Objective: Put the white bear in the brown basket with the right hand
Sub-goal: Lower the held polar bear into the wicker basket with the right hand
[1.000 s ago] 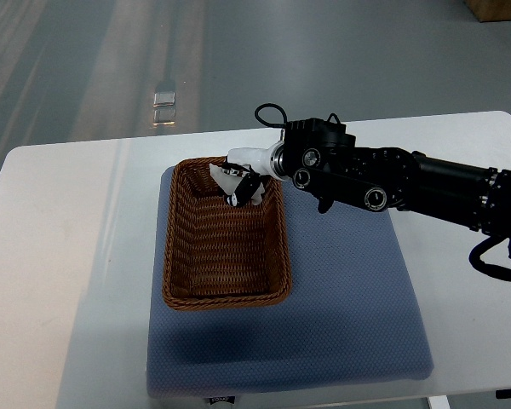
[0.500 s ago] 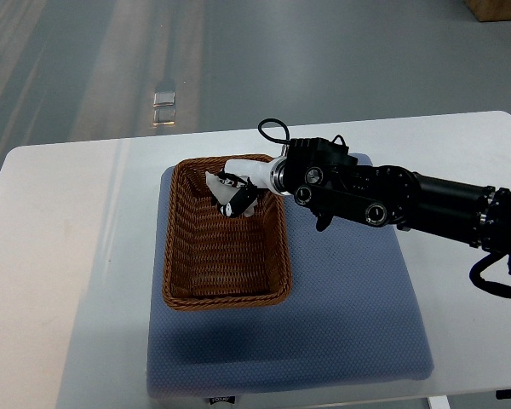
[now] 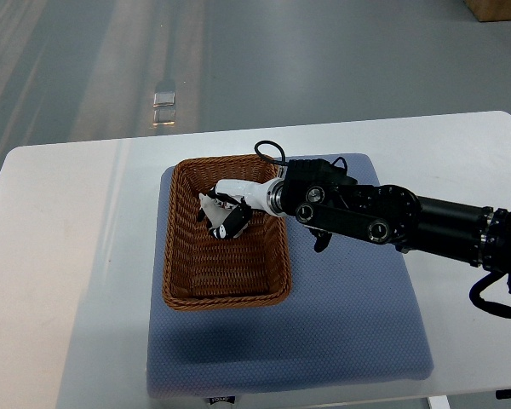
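Inside the brown basket [image 3: 226, 230], toward its far half, the right hand [image 3: 228, 215] reaches in from the right, its black arm [image 3: 383, 217] crossing the basket's right rim. The fingers curl around the white bear [image 3: 213, 204], which sits low between the woven walls; only a small white patch of it shows past the dark fingertips, so its pose is hard to make out, and whether it touches the basket floor cannot be told. The basket rests on a blue mat [image 3: 341, 324] on the white table [image 3: 60, 256], whose near edge is cut off by the frame.
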